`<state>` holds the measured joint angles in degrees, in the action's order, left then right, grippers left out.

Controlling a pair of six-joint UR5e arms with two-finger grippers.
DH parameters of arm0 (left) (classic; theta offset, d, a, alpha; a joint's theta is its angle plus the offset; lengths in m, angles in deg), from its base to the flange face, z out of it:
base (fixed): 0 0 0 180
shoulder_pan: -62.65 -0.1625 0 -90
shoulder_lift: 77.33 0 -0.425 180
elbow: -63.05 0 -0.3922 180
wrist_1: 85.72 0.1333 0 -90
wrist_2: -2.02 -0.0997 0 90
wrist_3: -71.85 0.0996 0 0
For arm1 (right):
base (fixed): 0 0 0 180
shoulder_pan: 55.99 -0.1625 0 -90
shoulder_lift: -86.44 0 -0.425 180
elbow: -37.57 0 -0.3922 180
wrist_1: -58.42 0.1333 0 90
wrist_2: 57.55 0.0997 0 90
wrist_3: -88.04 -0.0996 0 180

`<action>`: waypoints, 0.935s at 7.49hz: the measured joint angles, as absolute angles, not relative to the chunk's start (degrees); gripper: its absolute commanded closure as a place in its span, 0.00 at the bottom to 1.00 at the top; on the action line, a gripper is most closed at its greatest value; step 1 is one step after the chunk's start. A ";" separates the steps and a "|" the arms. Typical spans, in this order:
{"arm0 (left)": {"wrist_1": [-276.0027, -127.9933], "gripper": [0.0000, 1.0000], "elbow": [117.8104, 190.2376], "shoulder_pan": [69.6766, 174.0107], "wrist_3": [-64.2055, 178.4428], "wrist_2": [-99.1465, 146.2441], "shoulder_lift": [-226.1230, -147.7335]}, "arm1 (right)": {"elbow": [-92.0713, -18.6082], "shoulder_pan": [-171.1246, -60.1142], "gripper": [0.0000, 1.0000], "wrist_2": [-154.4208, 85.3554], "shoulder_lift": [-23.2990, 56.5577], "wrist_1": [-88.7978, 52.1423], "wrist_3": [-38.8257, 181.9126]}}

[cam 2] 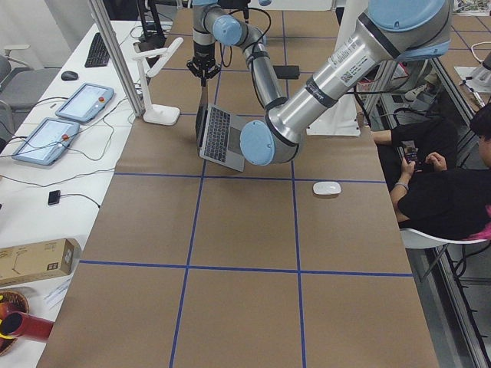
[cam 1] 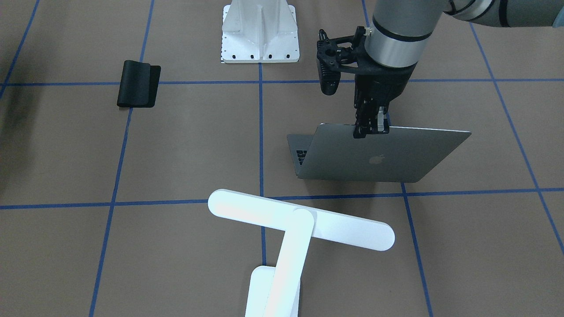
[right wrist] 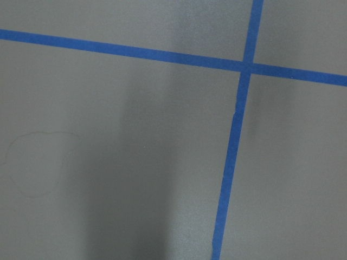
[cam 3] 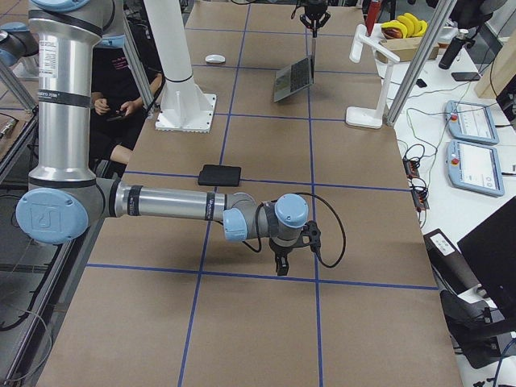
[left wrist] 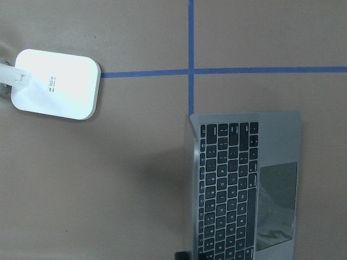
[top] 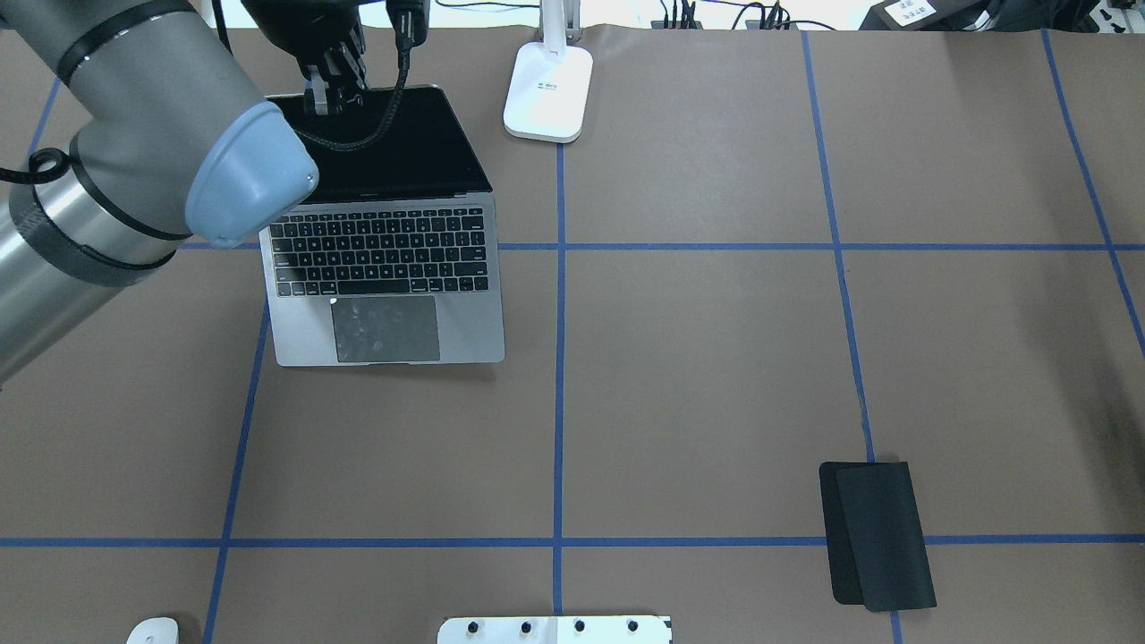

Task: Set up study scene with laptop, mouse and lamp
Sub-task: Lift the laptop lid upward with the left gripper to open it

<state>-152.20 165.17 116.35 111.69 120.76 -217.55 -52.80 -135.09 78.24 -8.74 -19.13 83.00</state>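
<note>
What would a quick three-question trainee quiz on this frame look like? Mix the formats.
1. True or false: the laptop is shut flat.
2. Pick one. The left gripper is: A) open, in mid-air; B) shut on the top edge of the laptop's lid; C) out of every view.
3. Fill in: the mouse lies on the robot's ___ side.

Key: 1 false, the lid stands open and the keys show. 2 B. 3 left.
</note>
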 measured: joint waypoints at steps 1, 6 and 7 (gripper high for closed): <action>-152.44 1.00 164.91 116.28 111.67 120.76 -217.64 | -52.78 -135.09 0.00 78.24 -8.74 -19.13 83.01; -157.56 1.00 162.91 113.07 111.32 119.84 -215.11 | -52.93 -135.09 0.00 78.24 -8.58 -19.11 83.21; -158.45 1.00 162.38 112.35 109.75 118.07 -214.93 | -52.99 -135.09 0.00 78.24 -8.51 -19.10 83.34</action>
